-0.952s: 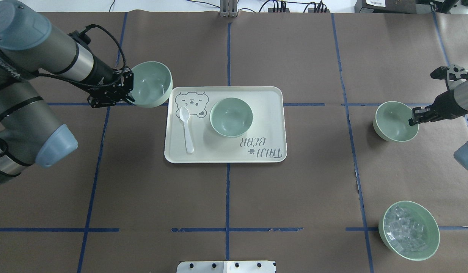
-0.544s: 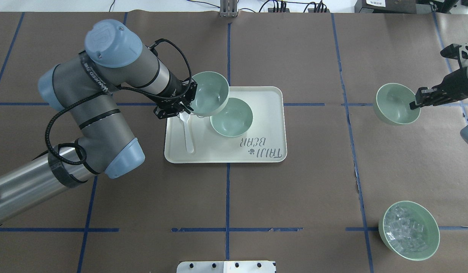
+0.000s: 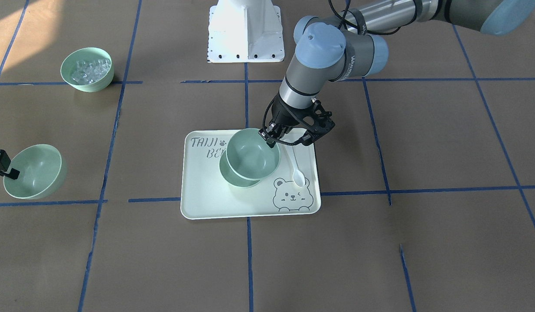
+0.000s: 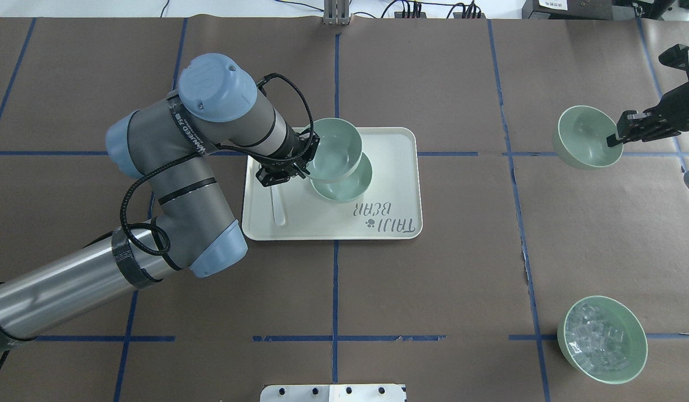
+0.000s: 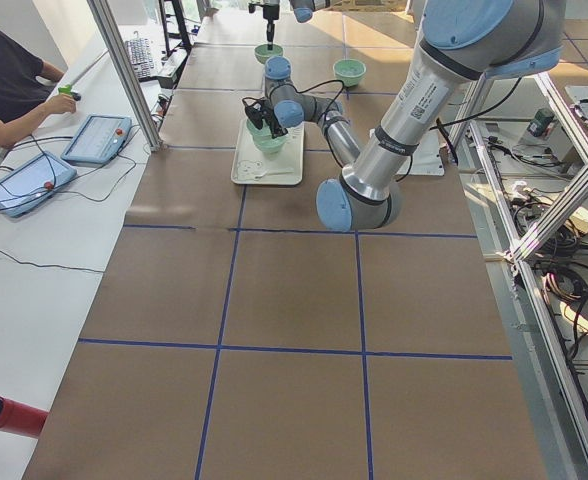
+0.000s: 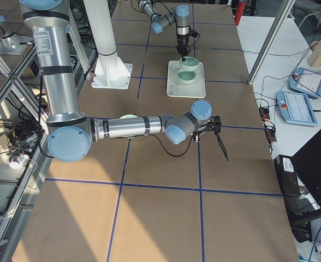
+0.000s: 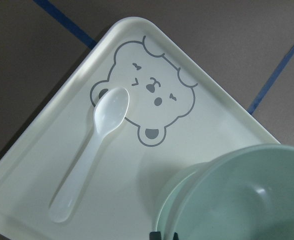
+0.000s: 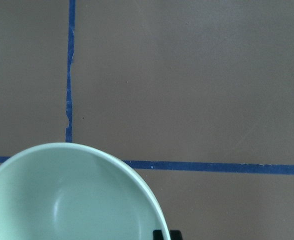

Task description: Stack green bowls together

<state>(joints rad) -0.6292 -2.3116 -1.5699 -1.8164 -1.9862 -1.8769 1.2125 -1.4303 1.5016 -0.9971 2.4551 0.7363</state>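
My left gripper (image 4: 310,159) is shut on the rim of a pale green bowl (image 4: 336,149) and holds it just above a second green bowl (image 4: 350,184) that sits on the white tray (image 4: 389,167). The held bowl overlaps the tray bowl, also in the front view (image 3: 252,155) and the left wrist view (image 7: 247,197). My right gripper (image 4: 617,137) is shut on the rim of a third green bowl (image 4: 585,137), lifted over the table at the right; it fills the right wrist view's lower left (image 8: 67,197).
A white plastic spoon (image 4: 277,204) lies on the tray's left part beside a bear print. A green bowl with clear cubes (image 4: 601,339) stands at the near right. Blue tape lines cross the brown table. The robot's base plate (image 4: 332,392) is at the bottom edge.
My left arm has carried its bowl right, from beside the tray to over the tray bowl. My right gripper has lifted its bowl and moved it farther away.
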